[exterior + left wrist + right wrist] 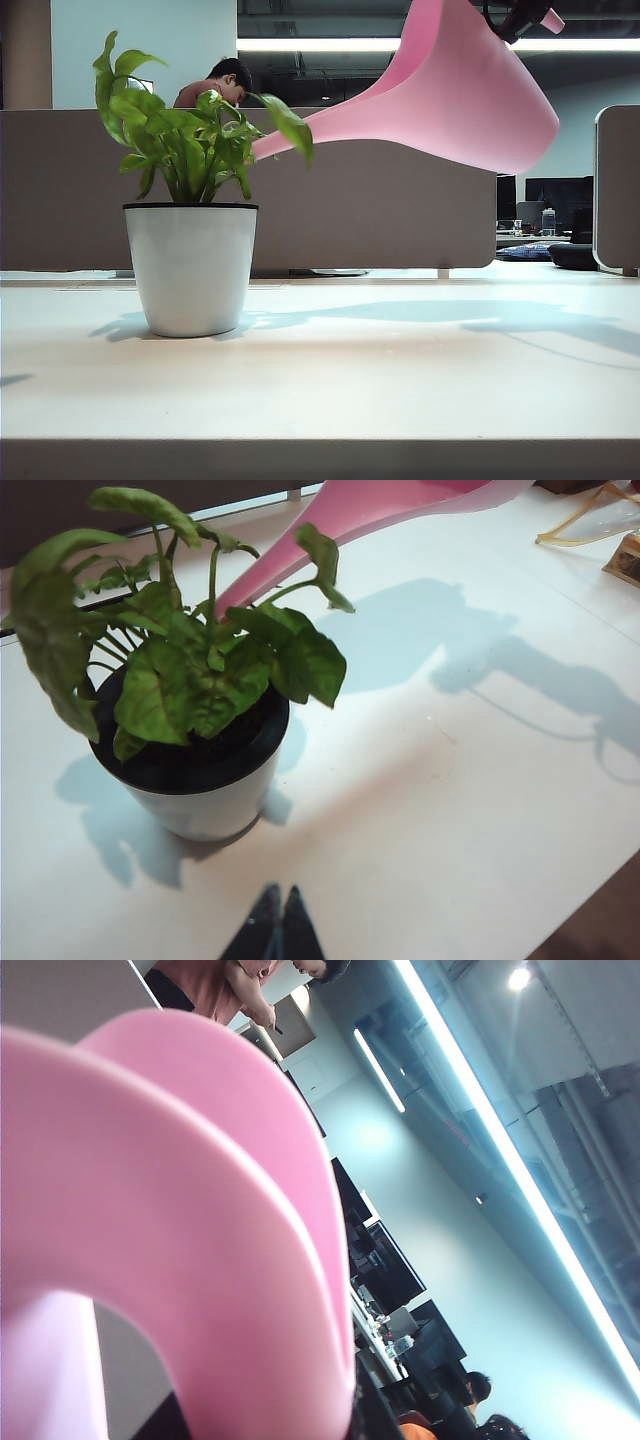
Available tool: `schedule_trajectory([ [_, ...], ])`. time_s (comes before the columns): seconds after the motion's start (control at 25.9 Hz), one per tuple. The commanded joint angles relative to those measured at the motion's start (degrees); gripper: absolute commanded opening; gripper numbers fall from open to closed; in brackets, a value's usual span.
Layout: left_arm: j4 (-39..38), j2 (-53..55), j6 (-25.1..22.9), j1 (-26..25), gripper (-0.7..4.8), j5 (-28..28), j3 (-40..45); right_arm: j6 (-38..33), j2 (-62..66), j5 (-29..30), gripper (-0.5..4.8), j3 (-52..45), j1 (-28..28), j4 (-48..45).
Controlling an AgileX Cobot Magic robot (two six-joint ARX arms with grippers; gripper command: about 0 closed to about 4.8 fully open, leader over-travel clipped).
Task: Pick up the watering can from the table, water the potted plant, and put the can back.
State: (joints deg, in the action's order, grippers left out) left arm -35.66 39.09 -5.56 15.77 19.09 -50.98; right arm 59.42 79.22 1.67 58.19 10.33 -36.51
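The pink watering can (470, 95) hangs tilted in the air at the upper right, its long spout (330, 125) sloping down to the left. The spout's tip reaches in among the leaves of the potted plant (190, 265). My right gripper (522, 18) is at the can's top; in the right wrist view the gripper (265, 1420) is shut on the curved pink handle (200, 1210), which fills the left half of the view. In the left wrist view the spout (300, 550) ends above the white pot (200, 815). My left gripper (278, 895) is shut and empty, hovering over the table (450, 780) a little short of the pot.
A grey partition (380, 220) runs behind the table, with a person (220, 82) beyond it. A clear, yellow-edged object (600, 520) and a brown item (628, 560) lie at the table's far corner. The table's darker front edge (320, 460) is close to the camera.
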Motion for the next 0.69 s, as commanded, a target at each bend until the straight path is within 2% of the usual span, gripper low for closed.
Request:
schedule_trajectory([
  [0.04, 0.5, -0.15, 0.0, 0.04, -0.05, 0.2, -0.28, 0.66, -1.31, -0.26, 0.21, 1.07, 0.02, -4.0],
  [0.39, 0.52, -0.15, 0.0, 0.04, -0.05, 0.2, -0.28, 3.28, -3.37, 2.93, 0.21, 1.49, 0.68, -2.43],
  [0.69, 0.48, -0.15, 0.0, 0.04, -0.05, 0.22, -0.28, 3.87, -3.85, 3.17, 0.21, 1.49, 1.73, -1.86],
])
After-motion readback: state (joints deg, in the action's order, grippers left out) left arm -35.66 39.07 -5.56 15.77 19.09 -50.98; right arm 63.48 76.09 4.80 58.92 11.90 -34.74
